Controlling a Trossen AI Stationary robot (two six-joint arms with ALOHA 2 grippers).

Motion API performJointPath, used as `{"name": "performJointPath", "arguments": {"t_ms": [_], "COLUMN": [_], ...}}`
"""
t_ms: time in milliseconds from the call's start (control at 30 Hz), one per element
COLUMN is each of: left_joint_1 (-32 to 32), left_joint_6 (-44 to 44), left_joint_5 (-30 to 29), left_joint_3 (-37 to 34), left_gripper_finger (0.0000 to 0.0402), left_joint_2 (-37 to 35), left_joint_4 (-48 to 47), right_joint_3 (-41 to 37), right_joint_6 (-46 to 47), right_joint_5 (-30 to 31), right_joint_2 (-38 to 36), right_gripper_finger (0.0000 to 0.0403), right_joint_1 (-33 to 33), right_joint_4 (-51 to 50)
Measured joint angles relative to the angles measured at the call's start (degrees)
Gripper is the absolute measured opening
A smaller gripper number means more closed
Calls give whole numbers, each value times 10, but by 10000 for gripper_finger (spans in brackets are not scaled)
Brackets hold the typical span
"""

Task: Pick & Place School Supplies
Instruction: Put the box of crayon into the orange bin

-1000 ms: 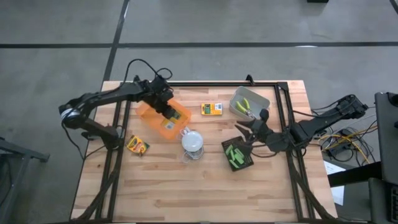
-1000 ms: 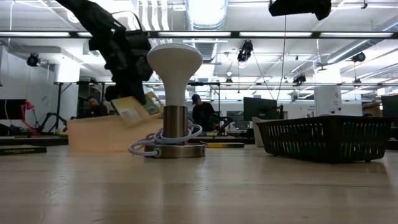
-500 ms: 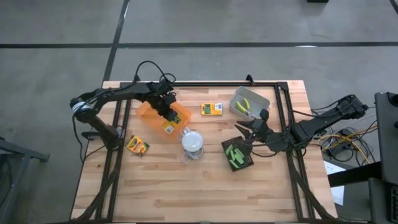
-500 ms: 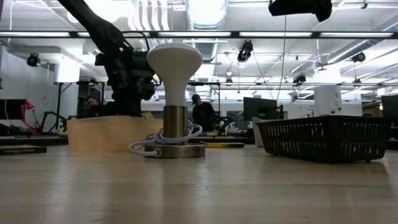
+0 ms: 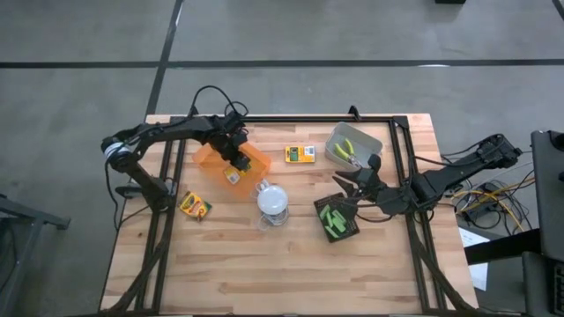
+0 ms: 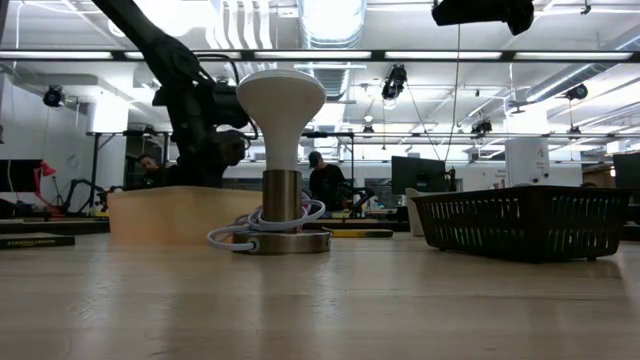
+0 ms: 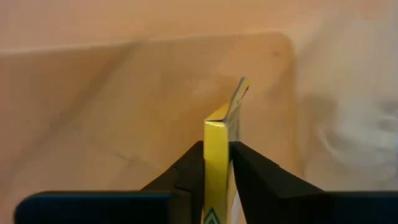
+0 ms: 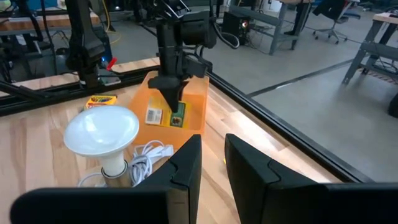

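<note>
Orange tray [image 5: 216,161] from above: the left gripper [image 5: 236,162] reaches into it to set down a yellow box [image 5: 240,173]. The left wrist view shows that box [image 7: 216,155] upright, clamped between the fingers. The right gripper [image 8: 211,163] waits by the black tray [image 5: 337,219], slightly parted, empty.

Wooden table [image 5: 291,264] with three trays (orange [image 5: 213,160], grey [image 5: 363,140], black [image 5: 349,231]), lamp [image 5: 274,200], two boxes [image 5: 196,206].

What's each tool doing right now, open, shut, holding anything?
Left tool: down in the orange plastic tray, fingers against the yellow-and-green printed box.
Right tool: empty, beside the black mesh tray; fingers apart.
</note>
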Motion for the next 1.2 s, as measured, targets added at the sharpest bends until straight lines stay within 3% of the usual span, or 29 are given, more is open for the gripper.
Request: {"name": "performJointPath", "arguments": {"t_ms": [400,667,867,1200], "left_joint_1": [0,4,4,-9], "left_joint_6": [10,21,8,-84], "left_joint_5": [-24,-85,-73,-69], "left_joint_3": [0,40,138,362], "left_gripper_finger": [146,169,167,167], "left_joint_2": [0,0,-1,-26], "left_joint_4": [-4,-72,-195,-333], "right_joint_3": [0,0,0,0], "right_joint_6": [0,0,1,12], "right_joint_5": [0,0,0,-5], "right_joint_2": [0,0,0,0], "right_gripper_finger": [68,68,68,68], "right_joint_1": [0,0,0,0], "right_joint_4": [0,-1,0,-1]}}
